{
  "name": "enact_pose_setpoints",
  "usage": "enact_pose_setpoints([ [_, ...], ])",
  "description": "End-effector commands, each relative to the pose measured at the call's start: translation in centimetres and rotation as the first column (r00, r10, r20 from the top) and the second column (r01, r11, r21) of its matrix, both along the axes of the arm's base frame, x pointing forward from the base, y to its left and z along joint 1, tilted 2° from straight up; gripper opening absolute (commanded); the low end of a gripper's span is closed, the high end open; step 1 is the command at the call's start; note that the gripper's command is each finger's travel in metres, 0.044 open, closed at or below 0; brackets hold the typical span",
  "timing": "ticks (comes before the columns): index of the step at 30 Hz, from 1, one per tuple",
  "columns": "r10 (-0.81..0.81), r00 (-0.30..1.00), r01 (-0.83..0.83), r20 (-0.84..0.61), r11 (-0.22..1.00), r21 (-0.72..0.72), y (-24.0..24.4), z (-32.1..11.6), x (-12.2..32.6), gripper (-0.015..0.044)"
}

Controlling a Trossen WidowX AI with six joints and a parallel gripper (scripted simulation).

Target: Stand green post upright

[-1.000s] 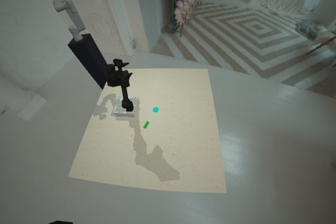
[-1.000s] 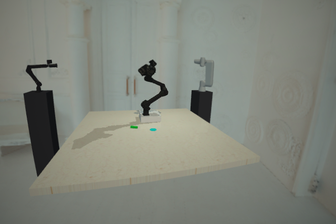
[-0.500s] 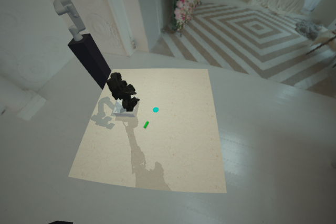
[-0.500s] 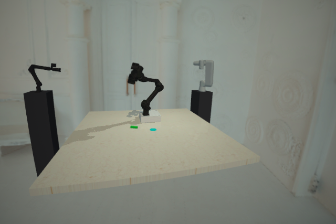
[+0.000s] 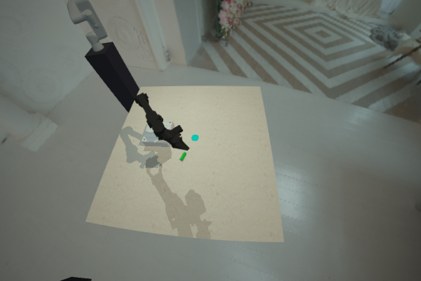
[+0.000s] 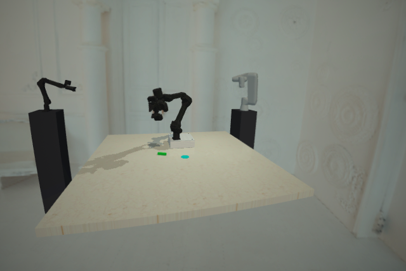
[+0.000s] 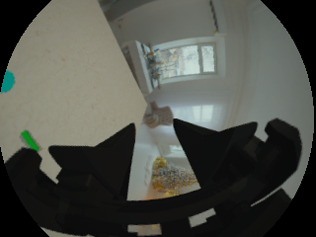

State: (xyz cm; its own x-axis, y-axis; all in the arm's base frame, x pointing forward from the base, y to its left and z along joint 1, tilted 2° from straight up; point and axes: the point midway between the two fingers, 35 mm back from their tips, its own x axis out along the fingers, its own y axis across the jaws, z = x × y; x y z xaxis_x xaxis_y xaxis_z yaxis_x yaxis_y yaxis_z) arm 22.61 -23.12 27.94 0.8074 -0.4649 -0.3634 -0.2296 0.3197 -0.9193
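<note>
Taking near as the exterior camera's side, you had a broad desk [image 5: 237,169] [image 6: 196,189] [image 7: 89,74] with a pale, finely speckled top like polished stone and a streaked, wood-like edge. Toward its far side, your matte black, angular arm [image 5: 156,124] [image 6: 182,112] rose from a smooth white block [image 5: 167,123] [image 6: 182,143] with squared sides. Your hand [image 5: 187,149] [image 6: 157,117] [image 7: 154,124] hung well above the desk, its dark, wedge-shaped fingers about halfway apart with nothing between them.

The flat cyan circle [image 5: 195,137] [image 6: 184,157] [image 7: 7,81], plain and even in colour, lay to the right of the post and slightly nearer. The green post [image 5: 183,156] [image 6: 162,153] [image 7: 30,140], short, slim and smooth-looking, lay on its side well below your hand, apart from the circle. Its long axis ran mostly left to right; in the wrist view it sat aslant at the left, outside the gap between the fingers. Your next move likely called for lowering the hand and turning it so that the fingers closed across that axis, leaving room to tip the post upright afterwards.
</note>
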Motion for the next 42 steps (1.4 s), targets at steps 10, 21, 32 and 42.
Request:
enact_pose_setpoints([
  [10,0.165,0.829,0.031,-0.534,0.940,0.339,4.6,-13.5,-1.4,0.0233],
  [21,0.391,0.487,0.077,-0.781,0.871,0.485,9.5,-18.5,-5.8,0.0233],
  [32,0.391,0.487,0.077,-0.781,0.871,0.485,9.1,-25.3,-4.9,0.0233],
  [42,0.392,0.487,0.077,-0.781,0.871,0.485,9.8,-30.4,-5.3,0.0180],
])
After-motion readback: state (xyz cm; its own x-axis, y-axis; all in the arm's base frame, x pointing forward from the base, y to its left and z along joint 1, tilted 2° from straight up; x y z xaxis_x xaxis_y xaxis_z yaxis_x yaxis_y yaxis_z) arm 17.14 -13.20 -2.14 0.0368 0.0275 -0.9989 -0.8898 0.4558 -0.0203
